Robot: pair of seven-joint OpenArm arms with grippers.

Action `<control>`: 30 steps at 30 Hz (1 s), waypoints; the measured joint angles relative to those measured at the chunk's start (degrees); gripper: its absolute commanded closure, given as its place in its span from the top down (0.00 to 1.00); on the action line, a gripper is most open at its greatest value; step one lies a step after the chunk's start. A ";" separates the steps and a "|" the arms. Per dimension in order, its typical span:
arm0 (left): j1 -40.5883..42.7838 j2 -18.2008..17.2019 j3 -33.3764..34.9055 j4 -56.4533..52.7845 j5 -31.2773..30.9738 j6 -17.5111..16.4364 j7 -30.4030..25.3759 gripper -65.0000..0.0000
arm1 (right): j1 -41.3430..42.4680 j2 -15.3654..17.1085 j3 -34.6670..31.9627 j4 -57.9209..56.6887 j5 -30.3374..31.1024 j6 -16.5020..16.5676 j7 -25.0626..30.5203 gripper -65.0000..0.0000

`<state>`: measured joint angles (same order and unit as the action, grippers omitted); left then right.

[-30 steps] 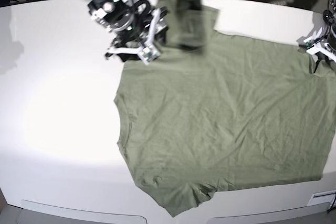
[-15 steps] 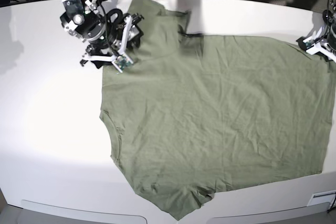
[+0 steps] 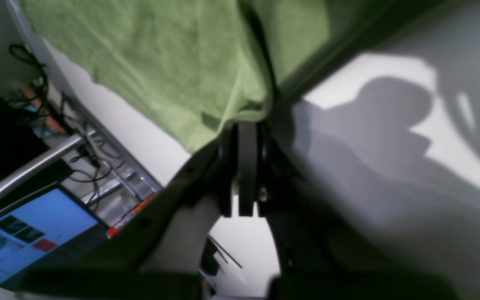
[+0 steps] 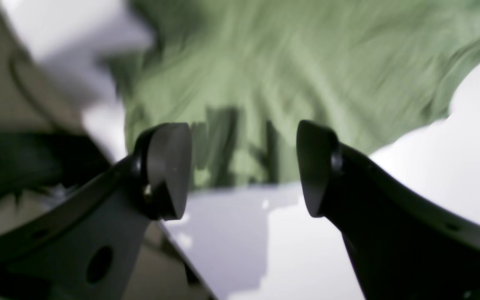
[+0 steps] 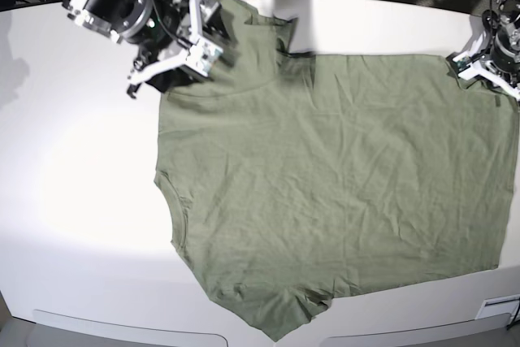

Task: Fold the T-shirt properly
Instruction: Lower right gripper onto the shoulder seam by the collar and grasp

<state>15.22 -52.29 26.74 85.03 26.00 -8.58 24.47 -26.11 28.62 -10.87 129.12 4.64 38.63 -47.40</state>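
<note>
Our left fingers [image 3: 247, 137] pinch the T-shirt [image 5: 341, 184] at 2 o'clock; right fingers [image 4: 244, 166] gape empty. Tugging could bunch it.

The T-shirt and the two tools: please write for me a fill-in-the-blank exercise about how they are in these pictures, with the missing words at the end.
1. The T-shirt lies spread on a table whose colour is ____.
2. The right tool has its jaws ____, with nothing between them.
3. The left tool is shut on a ____ of the T-shirt.
4. In the base view, the right tool is at the shirt's top ____ corner.

Missing words: white; open; corner; left
</note>
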 measured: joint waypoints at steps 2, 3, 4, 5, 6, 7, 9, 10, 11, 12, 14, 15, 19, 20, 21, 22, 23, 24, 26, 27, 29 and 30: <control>0.00 0.09 0.00 0.00 0.00 -0.02 0.20 0.00 | -2.36 3.15 0.04 0.00 0.09 0.87 0.00 0.59; 0.00 0.11 0.00 0.00 0.00 -0.02 0.15 0.00 | -3.50 4.55 0.02 0.00 0.07 1.09 0.00 0.59; 0.00 0.15 0.00 0.09 0.00 -0.02 0.09 0.00 | -4.66 5.66 0.02 0.00 0.04 1.11 -0.02 0.59; 0.00 0.13 0.00 0.15 0.00 -0.02 0.11 0.00 | -5.79 6.71 0.02 0.00 0.07 1.11 -0.02 0.59; 0.00 0.13 0.00 0.20 0.00 -0.02 0.22 0.00 | -6.88 7.74 -0.09 0.00 0.07 1.11 0.07 0.59; 0.00 0.11 0.00 0.20 0.00 -0.02 0.22 0.00 | -7.91 8.63 -0.52 0.00 0.04 1.14 0.04 0.59; 0.00 0.11 0.00 0.20 0.00 -0.02 0.22 0.00 | -9.16 9.51 -1.84 0.00 0.07 1.14 -0.04 0.59; 0.00 0.11 0.00 0.20 0.02 0.00 0.20 0.00 | -9.20 9.46 -2.73 -0.02 0.07 1.14 -0.04 0.59; 0.00 0.13 0.00 0.22 0.02 0.00 0.17 0.00 | -9.16 9.46 -3.85 -0.11 0.11 1.11 0.00 0.59; 0.00 0.13 0.00 0.22 0.02 0.00 0.17 0.00 | -9.11 9.35 -5.01 -0.31 0.09 1.11 0.50 0.59; 0.00 0.11 0.00 0.22 0.04 0.00 0.20 0.00 | -8.46 8.13 -7.34 -1.29 0.00 1.11 1.46 0.59; 0.00 0.11 0.00 0.22 0.04 0.00 0.22 0.00 | -8.00 6.93 -8.61 -2.08 -0.15 0.94 1.81 0.59; 0.00 0.24 0.00 0.22 0.04 0.00 0.15 0.00 | -4.00 2.03 -13.40 -6.93 -3.56 -0.66 2.25 0.59; 0.00 0.26 0.00 0.22 0.07 0.02 0.17 0.00 | -2.80 1.05 -14.23 -8.09 -4.61 -0.90 2.29 0.59; 0.00 0.24 0.00 0.22 0.07 0.00 0.17 0.00 | -1.68 0.22 -15.02 -9.03 -4.98 -1.29 2.12 0.59; 0.00 0.24 0.00 0.22 0.07 0.00 0.20 0.00 | -0.68 -0.46 -15.56 -9.73 -4.92 -1.42 2.10 0.59; 0.00 0.24 0.00 0.22 0.04 0.00 0.17 0.00 | -0.04 -1.03 -15.89 -9.99 -4.94 -1.55 2.10 0.59; 0.00 0.26 0.00 0.22 0.04 0.00 0.20 0.00 | 0.46 -1.55 -15.91 -10.01 -4.90 -1.55 2.14 0.59; 0.00 0.28 0.00 0.22 0.04 0.00 0.20 0.00 | 1.38 -2.36 -15.91 -10.19 -4.92 -2.05 2.32 0.59; -0.02 0.44 0.00 0.22 0.04 0.00 0.22 0.00 | 1.73 -2.60 -15.91 -10.32 -4.94 -2.51 2.29 0.59; -0.02 1.11 0.00 0.22 0.07 0.02 0.24 0.00 | 2.47 -2.71 -15.91 -11.21 -4.90 -2.60 2.38 0.59; -0.02 1.51 0.00 0.22 0.07 0.07 0.26 0.00 | 2.49 -2.75 -15.91 -12.31 -4.87 -2.62 2.69 0.59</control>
<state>15.20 -50.78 26.74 85.25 26.06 -8.51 24.73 -23.62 25.87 -26.79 116.81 -0.23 36.01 -44.71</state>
